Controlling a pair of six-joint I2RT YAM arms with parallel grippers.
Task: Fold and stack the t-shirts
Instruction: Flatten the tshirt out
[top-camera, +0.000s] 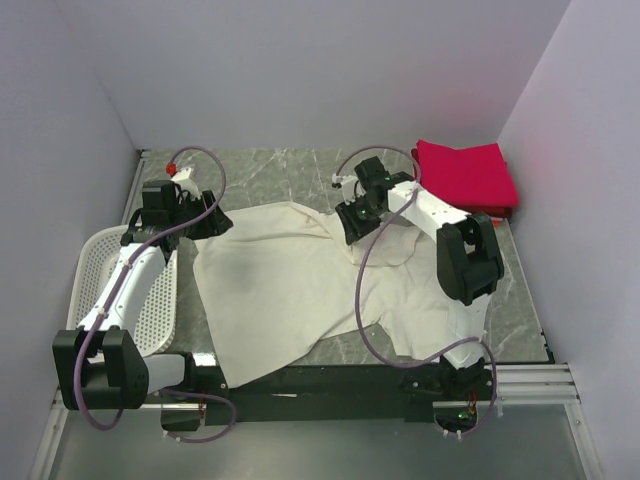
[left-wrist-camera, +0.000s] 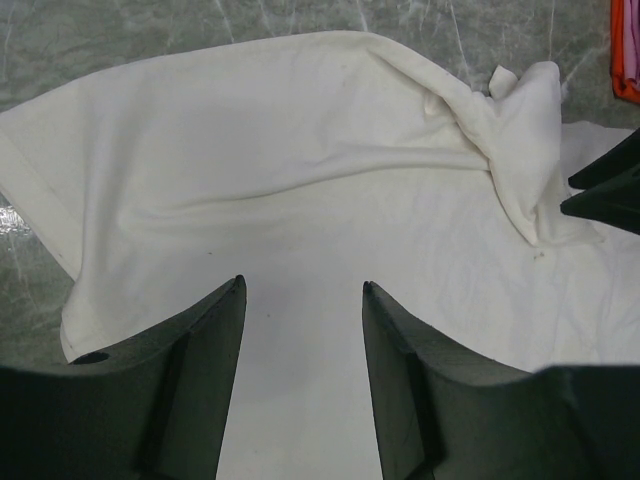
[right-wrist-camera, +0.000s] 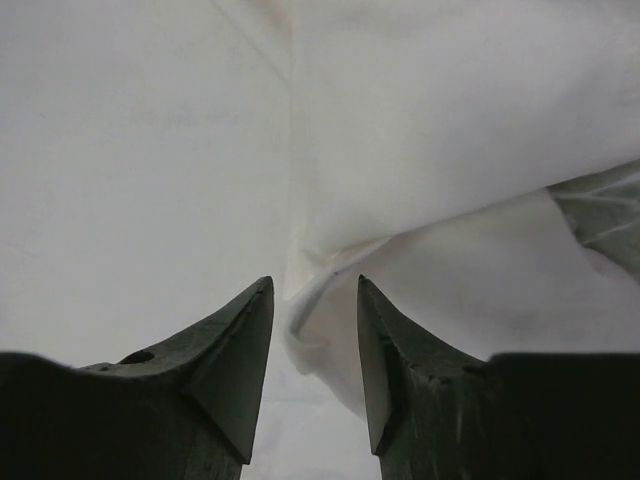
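Note:
The large cream-white t-shirt lies spread and crumpled across the marble table. My left gripper is open over its left sleeve side; in the left wrist view the gripper has flat cloth under the gap. My right gripper is at the shirt's bunched far edge; in the right wrist view it is open, with a raised fold of the cream cloth between the fingertips, not visibly pinched. A folded crimson-pink t-shirt lies at the back right on an orange-red one.
A white perforated basket stands at the left edge beside the left arm. Walls close in the table on three sides. The right gripper's fingers show at the right edge of the left wrist view. Bare marble shows behind the shirt.

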